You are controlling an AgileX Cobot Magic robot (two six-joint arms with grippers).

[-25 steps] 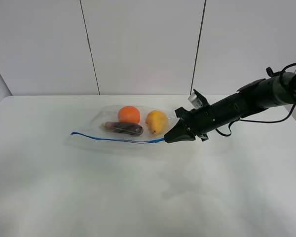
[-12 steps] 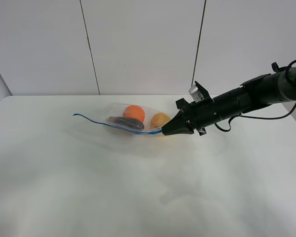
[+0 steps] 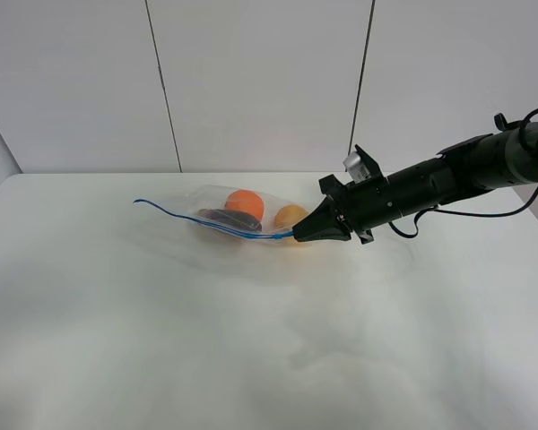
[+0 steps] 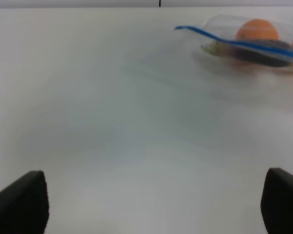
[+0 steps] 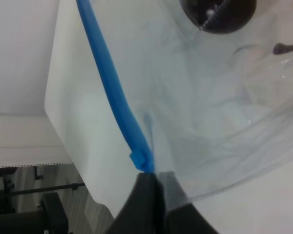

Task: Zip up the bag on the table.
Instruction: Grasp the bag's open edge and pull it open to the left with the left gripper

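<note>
Right hand (image 3: 297, 236) clamps the bag's (image 3: 270, 202) zipper end, pear just behind.

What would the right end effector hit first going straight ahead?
The bag: the right end effector pinches its blue zipper strip. Next probably the pear, depth unclear.

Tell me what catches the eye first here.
The black right hand, just right of centre, pinches one end of the blue zipper strip on the clear bag. Inside the bag, a bright orange stands out against the white table.
</note>
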